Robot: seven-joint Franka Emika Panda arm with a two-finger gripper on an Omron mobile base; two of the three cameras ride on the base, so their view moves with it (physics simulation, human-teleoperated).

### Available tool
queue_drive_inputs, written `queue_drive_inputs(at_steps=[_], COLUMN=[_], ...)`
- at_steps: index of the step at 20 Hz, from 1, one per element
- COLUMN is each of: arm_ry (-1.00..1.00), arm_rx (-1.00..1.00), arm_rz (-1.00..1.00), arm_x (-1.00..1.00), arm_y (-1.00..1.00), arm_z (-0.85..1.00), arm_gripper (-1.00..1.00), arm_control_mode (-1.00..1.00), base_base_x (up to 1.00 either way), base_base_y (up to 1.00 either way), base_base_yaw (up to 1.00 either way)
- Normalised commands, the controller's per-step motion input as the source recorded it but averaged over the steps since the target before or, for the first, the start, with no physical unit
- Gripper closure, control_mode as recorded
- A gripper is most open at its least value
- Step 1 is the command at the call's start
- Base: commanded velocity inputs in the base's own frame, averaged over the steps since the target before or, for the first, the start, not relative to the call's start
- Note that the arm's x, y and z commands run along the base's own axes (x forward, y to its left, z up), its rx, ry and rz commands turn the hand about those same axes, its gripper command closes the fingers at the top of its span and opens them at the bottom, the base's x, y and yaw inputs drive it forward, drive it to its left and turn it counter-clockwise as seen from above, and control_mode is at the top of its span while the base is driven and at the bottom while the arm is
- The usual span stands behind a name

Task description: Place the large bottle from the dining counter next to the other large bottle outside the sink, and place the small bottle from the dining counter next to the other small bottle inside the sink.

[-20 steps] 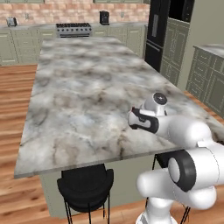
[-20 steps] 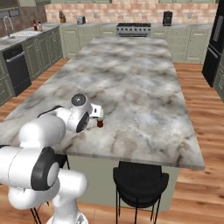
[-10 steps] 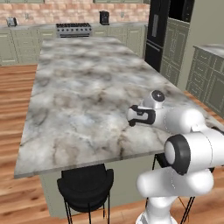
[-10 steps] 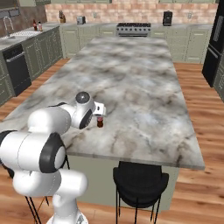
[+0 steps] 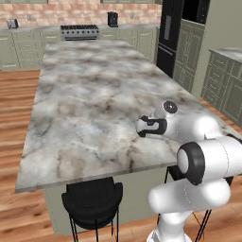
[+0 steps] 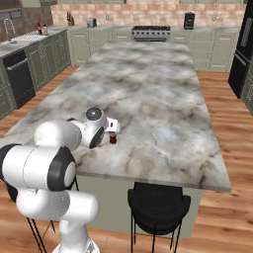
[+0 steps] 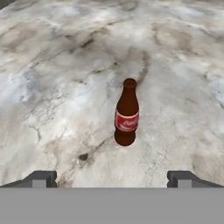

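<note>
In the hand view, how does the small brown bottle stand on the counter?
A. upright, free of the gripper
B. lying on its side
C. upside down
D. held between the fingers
A: the bottle stands upright on the counter, ahead of the open gripper.

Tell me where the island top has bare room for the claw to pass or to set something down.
Nearly all of the dining counter is bare stone, from the small bottle out to the far end by the stove. The one busy patch is the near edge, where the open claw faces that upright bottle, apart from it.
</note>
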Motion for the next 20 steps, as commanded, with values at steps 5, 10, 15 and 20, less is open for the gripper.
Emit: queue_drive_inputs(at_steps=[5,10,15,20], arm_ry=[-0.02,0.0,0.0,0.0], arm_rx=[-0.01,0.0,0.0,0.0], arm_rz=[0.0,0.0,0.0,0.0], arm_x=[0.16,0.27,0.39,0.29], arm_y=[-0.08,-0.09,-0.02,0.0], arm_z=[-0.07,-0.04,-0.1,-0.18], arm_gripper=[-1.0,-1.0,-1.0,-1.0], arm_control_mode=[-1.0,-1.0,-1.0,-1.0], base_base_x=[0.0,0.0,0.0,0.0], base_base_y=[0.0,0.0,0.0,0.0], base_base_yaw=[0.0,0.0,0.0,0.0])
